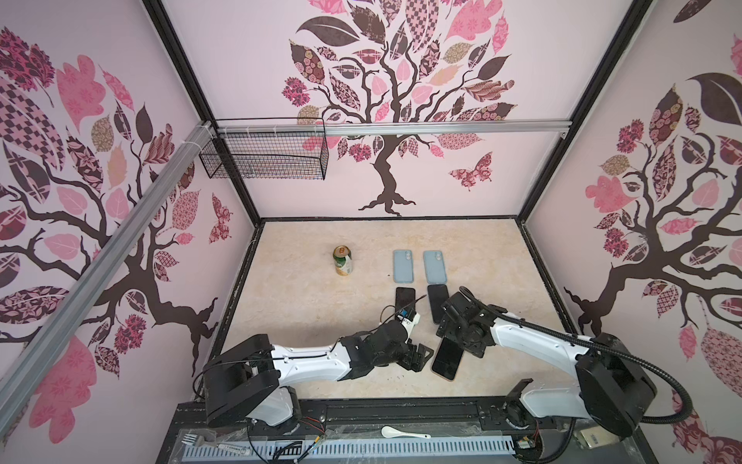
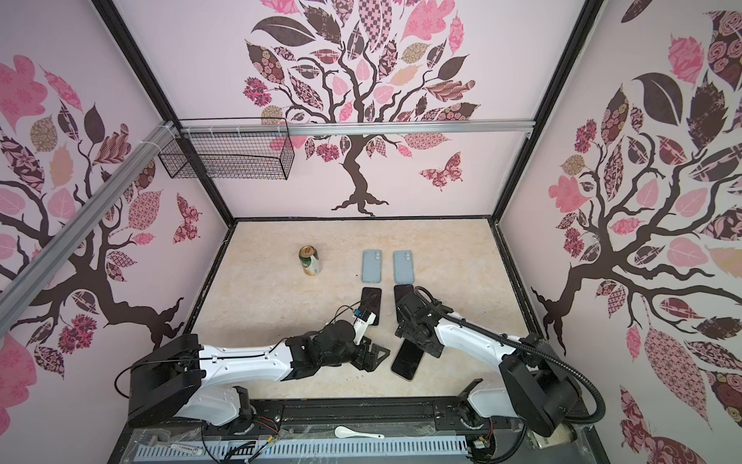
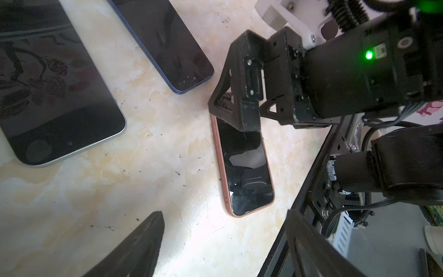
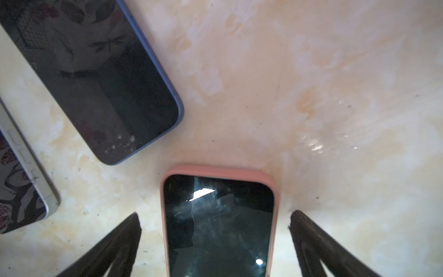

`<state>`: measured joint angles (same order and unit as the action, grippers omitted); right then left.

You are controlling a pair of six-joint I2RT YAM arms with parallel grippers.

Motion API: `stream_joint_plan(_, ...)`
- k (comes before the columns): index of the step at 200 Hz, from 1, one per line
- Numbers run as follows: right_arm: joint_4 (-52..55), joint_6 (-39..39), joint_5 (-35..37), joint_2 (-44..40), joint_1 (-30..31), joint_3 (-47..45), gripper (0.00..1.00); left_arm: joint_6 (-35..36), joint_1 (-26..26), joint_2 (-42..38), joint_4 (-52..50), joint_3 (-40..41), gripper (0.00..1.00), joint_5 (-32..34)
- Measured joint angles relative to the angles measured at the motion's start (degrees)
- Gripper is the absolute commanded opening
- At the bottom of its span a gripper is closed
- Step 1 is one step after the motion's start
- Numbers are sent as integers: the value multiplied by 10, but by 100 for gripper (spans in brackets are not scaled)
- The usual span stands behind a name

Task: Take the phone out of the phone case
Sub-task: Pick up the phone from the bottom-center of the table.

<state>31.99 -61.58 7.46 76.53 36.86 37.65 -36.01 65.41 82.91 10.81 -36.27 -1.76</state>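
Note:
A phone [image 1: 445, 361] with a dark screen sits in a pink phone case [image 4: 215, 169] and lies flat near the table's front in both top views [image 2: 405, 363]. My right gripper [image 4: 215, 215] hangs over the phone's far end. It is open, with one finger on each side of the case and a gap to it on both sides. It is also visible in a top view [image 1: 451, 339]. My left gripper [image 1: 421, 357] stands open just left of the phone, holding nothing. In the left wrist view the phone [image 3: 244, 172] lies beyond my left gripper [image 3: 224, 213], under the right arm's fingers [image 3: 249, 115].
Two bare dark phones [image 1: 404, 299] [image 1: 435, 295] lie just behind, and two light-blue cases [image 1: 402, 266] [image 1: 434, 267] lie further back. A drink can [image 1: 342, 261] stands at the back left. A wire basket [image 1: 265, 154] hangs on the wall. The black front rail [image 1: 401, 409] borders the table.

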Motion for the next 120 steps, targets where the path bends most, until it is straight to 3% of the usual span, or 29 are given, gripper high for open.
stream_joint_plan(36,2,1,2,26,4,6,99,-3,0,0,6,20,83,0)
stream_joint_plan(120,21,12,13,61,7,28,86,-9,0,0,7,32,83,2)
